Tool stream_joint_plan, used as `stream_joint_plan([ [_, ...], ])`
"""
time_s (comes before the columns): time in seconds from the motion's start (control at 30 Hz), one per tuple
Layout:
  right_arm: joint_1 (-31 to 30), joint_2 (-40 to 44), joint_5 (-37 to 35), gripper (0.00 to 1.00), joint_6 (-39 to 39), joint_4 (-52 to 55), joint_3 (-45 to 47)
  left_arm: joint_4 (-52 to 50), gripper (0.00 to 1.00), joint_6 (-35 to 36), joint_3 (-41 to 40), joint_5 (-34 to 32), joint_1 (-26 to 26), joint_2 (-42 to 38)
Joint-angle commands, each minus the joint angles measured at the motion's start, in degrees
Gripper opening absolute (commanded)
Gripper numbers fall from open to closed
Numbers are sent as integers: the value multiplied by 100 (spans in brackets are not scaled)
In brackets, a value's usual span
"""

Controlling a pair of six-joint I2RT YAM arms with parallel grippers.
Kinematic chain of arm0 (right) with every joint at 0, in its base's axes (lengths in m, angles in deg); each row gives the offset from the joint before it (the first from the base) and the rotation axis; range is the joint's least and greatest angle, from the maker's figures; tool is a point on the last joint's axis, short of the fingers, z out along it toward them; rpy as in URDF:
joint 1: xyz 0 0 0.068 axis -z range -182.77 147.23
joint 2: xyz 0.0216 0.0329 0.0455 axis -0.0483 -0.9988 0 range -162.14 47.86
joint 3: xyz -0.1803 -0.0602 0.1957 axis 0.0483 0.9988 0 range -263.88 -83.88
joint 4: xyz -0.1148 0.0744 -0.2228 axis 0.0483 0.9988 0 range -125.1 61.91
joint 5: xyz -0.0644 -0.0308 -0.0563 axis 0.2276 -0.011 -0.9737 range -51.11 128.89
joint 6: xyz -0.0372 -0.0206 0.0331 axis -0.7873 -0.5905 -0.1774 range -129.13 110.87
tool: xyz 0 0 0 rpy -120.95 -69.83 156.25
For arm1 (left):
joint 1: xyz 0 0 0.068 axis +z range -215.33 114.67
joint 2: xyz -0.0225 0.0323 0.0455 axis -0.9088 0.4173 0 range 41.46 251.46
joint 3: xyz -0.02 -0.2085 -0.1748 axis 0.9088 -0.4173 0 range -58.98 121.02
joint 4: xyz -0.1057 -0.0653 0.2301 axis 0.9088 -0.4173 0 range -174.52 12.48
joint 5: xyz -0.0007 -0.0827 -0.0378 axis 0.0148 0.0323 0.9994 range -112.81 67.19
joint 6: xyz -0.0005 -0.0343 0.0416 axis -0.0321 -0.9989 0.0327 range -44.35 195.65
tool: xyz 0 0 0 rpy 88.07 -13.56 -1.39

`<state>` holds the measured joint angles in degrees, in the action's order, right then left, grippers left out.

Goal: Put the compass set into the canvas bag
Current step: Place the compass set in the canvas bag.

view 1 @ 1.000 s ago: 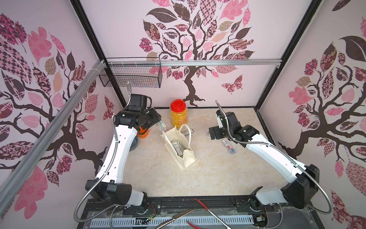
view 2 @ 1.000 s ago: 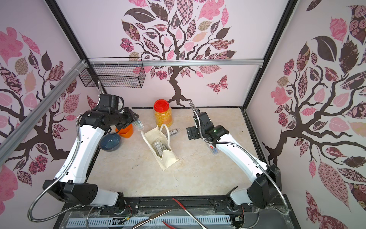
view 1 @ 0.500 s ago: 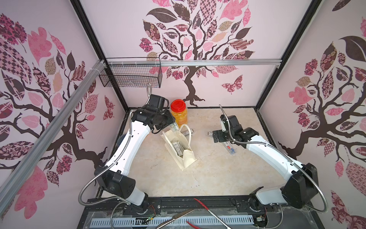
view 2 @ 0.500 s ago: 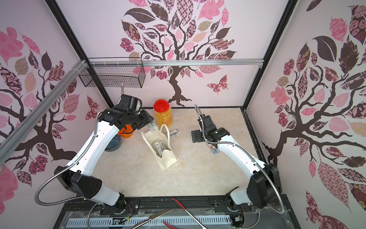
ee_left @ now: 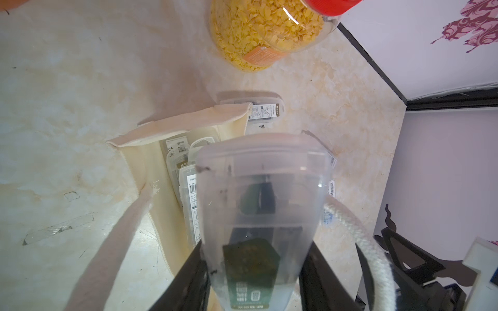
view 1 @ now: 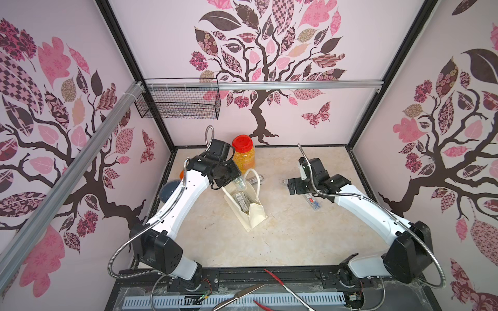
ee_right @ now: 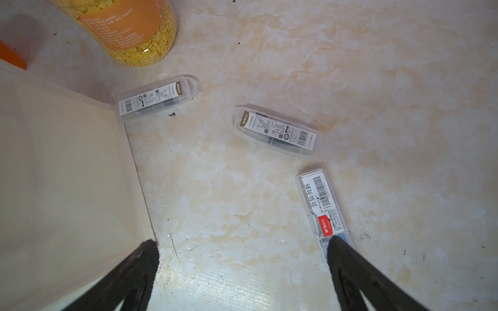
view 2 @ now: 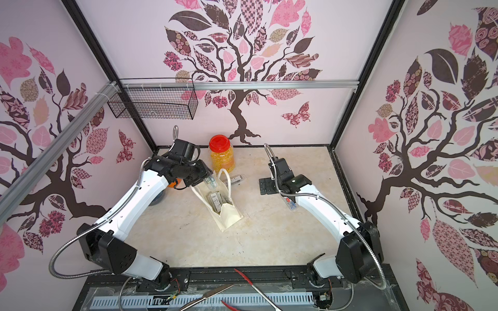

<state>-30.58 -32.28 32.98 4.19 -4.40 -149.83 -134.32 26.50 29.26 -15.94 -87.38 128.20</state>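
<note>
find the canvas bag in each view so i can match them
Top view: canvas bag mid-table, in front of the red-lidded jar.
Top view: same spot, jar behind.
Left wrist: open bag under the held compass set.
Right wrist: its cloth side, jar past its corner.
Shared landmark: the jar, in all four.

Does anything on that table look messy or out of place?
Mildly messy: three clear plastic cases lie loose on the table, each at its own angle: one beside the cloth bag near the jar, one in the open, one with a red label by the right gripper. Nothing looks spilled or broken.
</note>
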Motion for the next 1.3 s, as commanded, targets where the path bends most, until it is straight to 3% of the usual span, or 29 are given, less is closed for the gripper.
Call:
stream_joint_plan([
  [0.0, 18, 261, 7, 100, 37, -33, -23, 241, 33, -156, -232, 104, -62, -114],
  [0.67, 30, 163, -23, 100, -6, -56, -48, 312, 31, -295, -880, 111, -195, 33],
  [1.27, 68, 315, -50, 100, -30, -139, 117, 66, 35, -420, -865, 115, -309, 354],
])
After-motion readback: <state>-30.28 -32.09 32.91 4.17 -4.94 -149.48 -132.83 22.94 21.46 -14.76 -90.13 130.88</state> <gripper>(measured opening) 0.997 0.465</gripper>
